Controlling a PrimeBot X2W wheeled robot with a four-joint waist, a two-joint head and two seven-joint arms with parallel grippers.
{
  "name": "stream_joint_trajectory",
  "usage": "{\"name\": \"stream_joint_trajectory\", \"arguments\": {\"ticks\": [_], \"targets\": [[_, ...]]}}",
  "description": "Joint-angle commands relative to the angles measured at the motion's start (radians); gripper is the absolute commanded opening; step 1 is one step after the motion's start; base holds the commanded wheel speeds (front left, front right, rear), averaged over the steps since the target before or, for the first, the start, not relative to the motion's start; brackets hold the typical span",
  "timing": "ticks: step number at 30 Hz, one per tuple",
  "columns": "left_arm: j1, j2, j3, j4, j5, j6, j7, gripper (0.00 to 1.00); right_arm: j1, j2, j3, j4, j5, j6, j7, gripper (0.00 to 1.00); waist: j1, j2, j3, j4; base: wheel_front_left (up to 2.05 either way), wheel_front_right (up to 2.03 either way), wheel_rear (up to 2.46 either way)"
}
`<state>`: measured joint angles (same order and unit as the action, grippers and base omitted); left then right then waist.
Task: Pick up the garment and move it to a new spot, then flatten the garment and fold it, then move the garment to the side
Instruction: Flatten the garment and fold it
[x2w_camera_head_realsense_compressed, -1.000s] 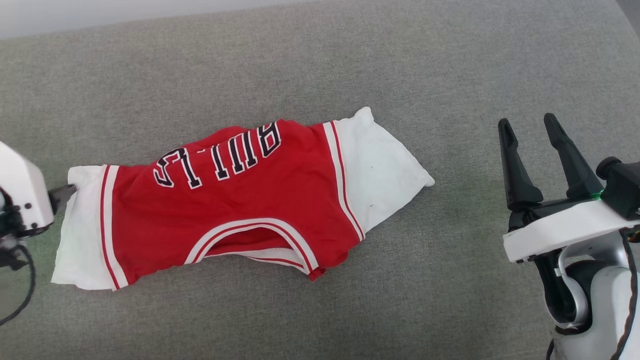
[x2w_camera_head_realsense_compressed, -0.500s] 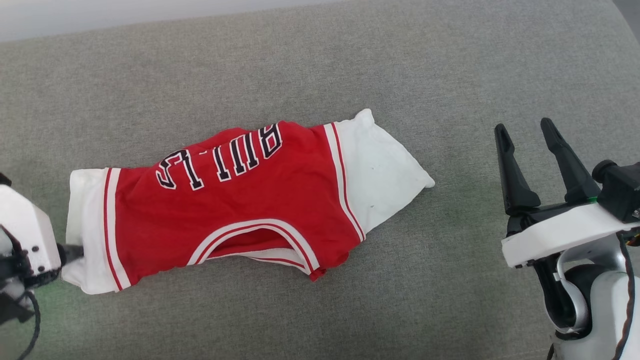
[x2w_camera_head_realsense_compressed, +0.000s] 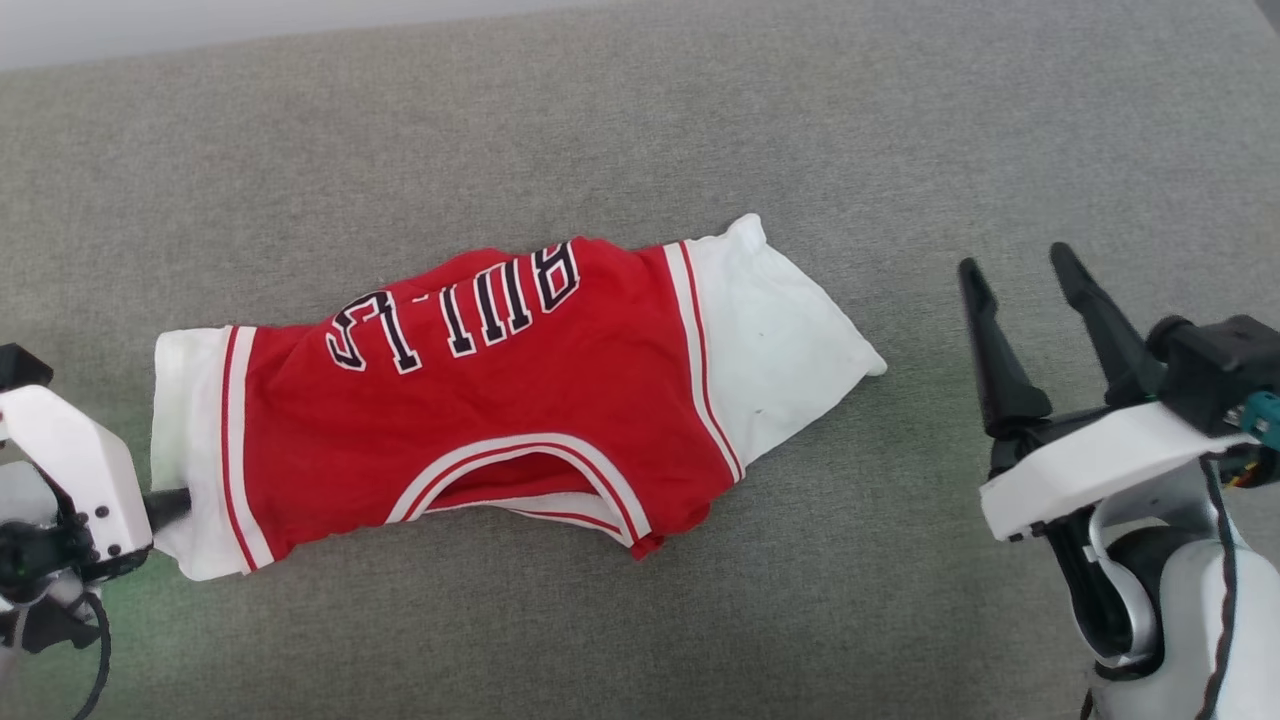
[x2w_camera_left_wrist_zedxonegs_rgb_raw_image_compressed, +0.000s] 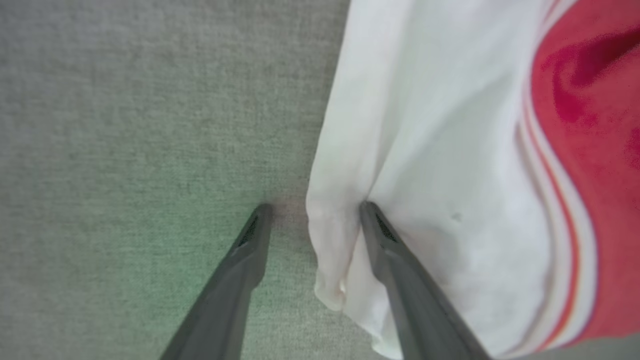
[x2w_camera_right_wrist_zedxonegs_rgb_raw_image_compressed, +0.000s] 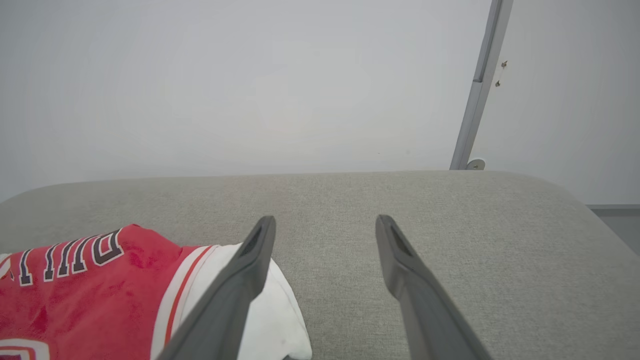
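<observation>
Seeing garment lying rumpled on grey cushion. Finding left gripper gaping wide, straddling white sleeve edge, gripping nothing; in head view, mostly hiding behind its white housing. Finding right gripper gaping wide, empty, well apart.

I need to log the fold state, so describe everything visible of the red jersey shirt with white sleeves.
The red jersey shirt with white short sleeves looks like soft knit, with red-white striped trim and black-and-white block lettering upside down in the head view. It lies wrinkled on the grey upholstered surface, neckline toward the robot, sleeves out left and right. The open left gripper straddles the left sleeve's edge.
</observation>
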<state>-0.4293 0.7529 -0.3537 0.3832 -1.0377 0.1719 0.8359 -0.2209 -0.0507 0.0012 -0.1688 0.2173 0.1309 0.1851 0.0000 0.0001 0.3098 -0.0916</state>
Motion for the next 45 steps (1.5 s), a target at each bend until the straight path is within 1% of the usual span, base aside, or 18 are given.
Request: {"name": "stream_joint_trajectory", "arguments": {"ticks": [1, 3, 6, 12, 17, 19, 21, 22, 23, 26, 27, 28, 30, 33, 35, 38, 42, 45], "targets": [[0.031, -0.054, -0.042, 0.049, 0.002, -0.005, 0.011, 0.0, -0.014, 0.0, 0.01, 0.006, -0.003, 0.0, 0.019, 1.0, 0.0, -0.0001, 0.006, 0.005, 0.0, 0.0, 0.0], [0.022, -0.061, -0.047, 0.052, 0.009, -0.013, 0.001, 0.0, -0.018, 0.0, 0.013, 0.012, -0.001, 0.0, 0.032, 1.0, 0.0, -0.0001, 0.009, 0.009, 0.0, 0.0, 0.0], [-0.006, -0.075, -0.052, 0.062, 0.018, -0.034, -0.015, 0.0, -0.033, -0.018, 0.034, 0.051, 0.007, 0.0, 0.098, 1.0, 0.0, -0.0001, 0.019, 0.023, 0.0, 0.0, 0.0], [-0.072, -0.11, -0.074, 0.056, 0.044, -0.068, -0.056, 0.0, -0.102, -0.103, 0.076, 0.174, 0.047, 0.0, 0.253, 1.0, 0.0, -0.0001, 0.038, 0.061, 0.0, 0.0, 0.0], [-0.11, -0.146, -0.098, 0.052, 0.057, -0.094, -0.066, 0.0, -0.174, -0.172, 0.126, 0.283, 0.101, 0.0, 0.381, 1.0, 0.0, -0.0001, 0.055, 0.101, 0.0, 0.0, 0.0], [-0.122, -0.158, -0.107, 0.052, 0.061, -0.101, -0.068, 0.0, -0.201, -0.183, 0.147, 0.324, 0.124, 0.0, 0.424, 1.0, 0.0, -0.0001, 0.063, 0.115, 0.0, 0.0, 0.0], [-0.133, -0.17, -0.108, 0.051, 0.057, -0.111, -0.075, 0.0, -0.224, -0.204, 0.175, 0.371, 0.12, 0.0, 0.469, 1.0, 0.0, -0.0001, 0.07, 0.129, 0.0, 0.0, 0.0], [-0.138, -0.174, -0.11, 0.054, 0.058, -0.113, -0.076, 0.0, -0.233, -0.205, 0.199, 0.398, 0.124, 0.0, 0.49, 1.0, 0.0, -0.0001, 0.073, 0.134, 0.0, 0.0, 0.0], [-0.143, -0.181, -0.113, 0.06, 0.063, -0.119, -0.084, 0.0, -0.242, -0.198, 0.235, 0.459, 0.145, 0.0, 0.533, 1.0, 0.0, -0.0001, 0.077, 0.142, 0.0, 0.0, 0.0], [-0.149, -0.194, -0.116, 0.073, 0.061, -0.127, -0.097, 0.0, -0.247, -0.186, 0.308, 0.554, 0.185, 0.004, 0.614, 1.0, 0.0, -0.0001, 0.08, 0.151, 0.0, 0.0, 0.0], [-0.152, -0.198, -0.118, 0.079, 0.063, -0.128, -0.099, 0.0, -0.244, -0.193, 0.353, 0.573, 0.203, 0.005, 0.651, 0.4, 0.0, -0.0001, 0.079, 0.155, 0.0, 0.0, 0.0], [-0.154, -0.201, -0.117, 0.084, 0.063, -0.128, -0.105, 0.0, -0.246, -0.202, 0.375, 0.585, 0.223, 0.006, 0.673, 0.0, 0.0, -0.0001, 0.078, 0.157, 0.0, 0.0, 0.0], [-0.161, -0.197, -0.111, 0.093, 0.067, -0.132, -0.119, 0.0, -0.264, -0.223, 0.391, 0.58, 0.27, 0.006, 0.697, 0.0, 0.0, -0.0001, 0.073, 0.158, 0.0, 0.0, 0.0], [-0.18, -0.183, -0.098, 0.086, 0.066, -0.13, -0.127, 0.0, -0.309, -0.259, 0.368, 0.535, 0.339, 0.003, 0.711, 0.0, 0.0, -0.0001, 0.057, 0.157, 0.0, 0.0, 0.0], [-0.193, -0.167, -0.092, 0.069, 0.066, -0.127, -0.116, 0.0, -0.335, -0.267, 0.347, 0.49, 0.384, 0.003, 0.722, 0.0, 0.0, -0.0001, 0.041, 0.155, 0.0, 0.0, 0.0], [-0.221, -0.125, -0.075, 0.019, 0.065, -0.117, -0.095, 0.0, -0.374, -0.283, 0.304, 0.409, 0.446, 0.002, 0.749, 0.0, 0.0, -0.0001, 0.012, 0.149, 0.0, 0.0, 0.0], [-0.259, -0.09, -0.07, -0.08, 0.074, -0.096, -0.046, 0.0, -0.397, -0.283, 0.242, 0.342, 0.502, 0.0, 0.779, 0.0, 0.0, -0.0001, -0.032, 0.142, 0.0, 0.0, 0.0], [-0.292, -0.07, -0.056, -0.158, 0.052, -0.08, 0.004, 0.0, -0.424, -0.267, 0.19, 0.31, 0.532, 0.0, 0.795, 0.0, 0.0, -0.0001, -0.069, 0.14, 0.0, 0.0, 0.0]]}}
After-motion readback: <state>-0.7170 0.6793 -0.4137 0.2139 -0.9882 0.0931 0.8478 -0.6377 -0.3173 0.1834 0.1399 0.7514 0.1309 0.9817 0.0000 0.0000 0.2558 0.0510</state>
